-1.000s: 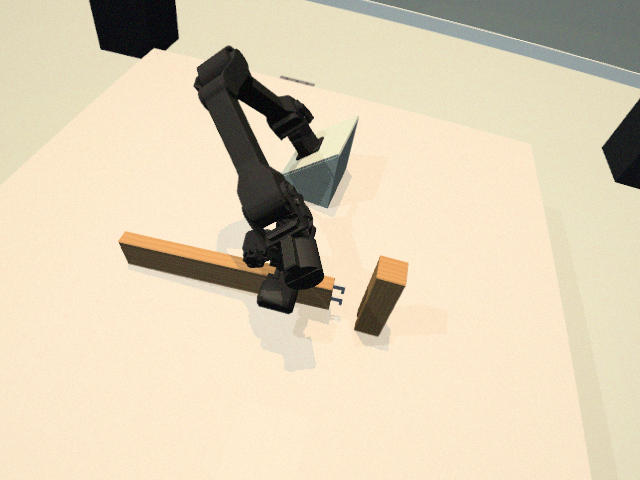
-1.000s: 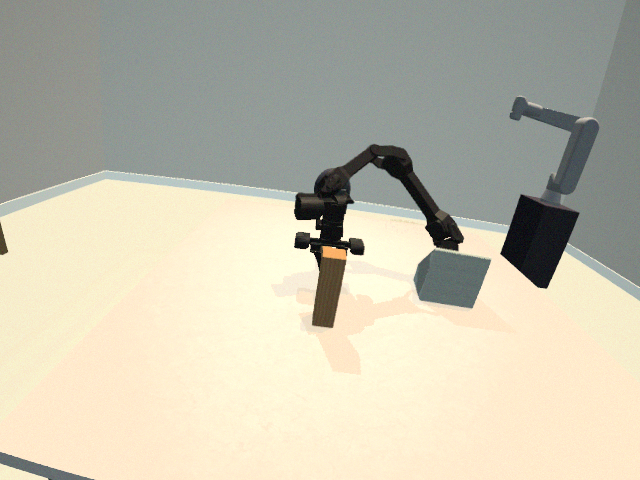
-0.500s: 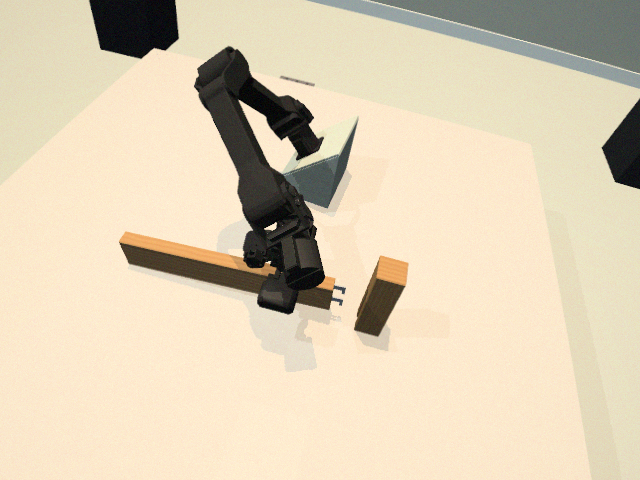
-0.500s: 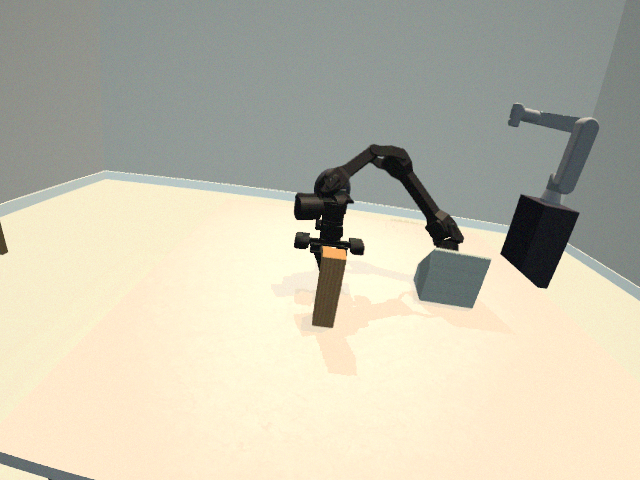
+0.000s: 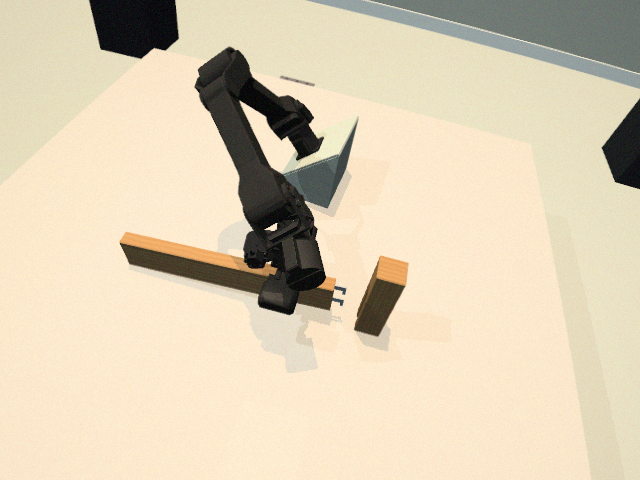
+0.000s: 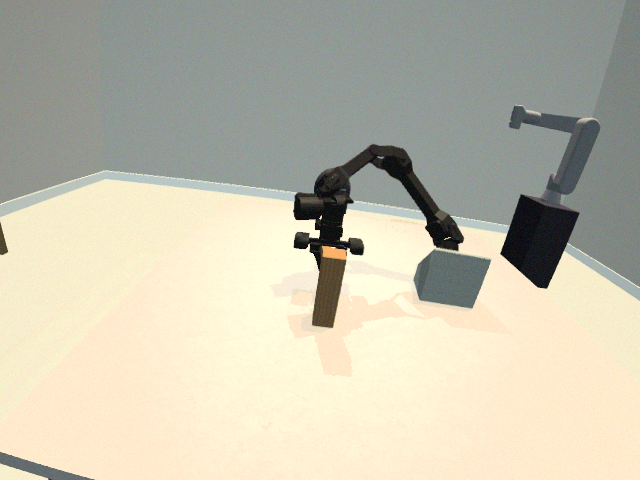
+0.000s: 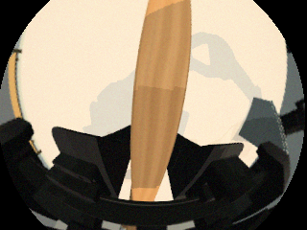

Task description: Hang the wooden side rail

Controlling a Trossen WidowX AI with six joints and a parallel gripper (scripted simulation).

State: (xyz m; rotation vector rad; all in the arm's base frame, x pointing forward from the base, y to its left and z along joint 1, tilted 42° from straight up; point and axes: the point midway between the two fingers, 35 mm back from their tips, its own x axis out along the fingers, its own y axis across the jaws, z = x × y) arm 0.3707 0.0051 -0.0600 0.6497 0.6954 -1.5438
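The wooden side rail (image 5: 191,262) (image 7: 160,72) runs from the left toward the post in the top view. My gripper (image 5: 268,271) (image 6: 329,242) (image 7: 150,126) is shut on it, nearer its hook end. The two steel hooks (image 5: 339,289) (image 5: 338,300) stick out of that end, short of the post with a gap between. Their shadow lies apart below them, so this end looks raised; the far end looks at or close to the table. The headboard post (image 5: 382,304) (image 6: 329,291) stands upright. Its slot and pins are hidden, and it hides the rail in the exterior view.
A blue-grey slanted block (image 5: 320,180) (image 6: 452,281) (image 7: 261,117) stands under the arm's base, behind the rail in the top view. A grey arm (image 6: 576,155) on a black pedestal (image 6: 540,237) stands at the right in the exterior view. A thin dark strip (image 5: 297,80) lies near the table's back edge.
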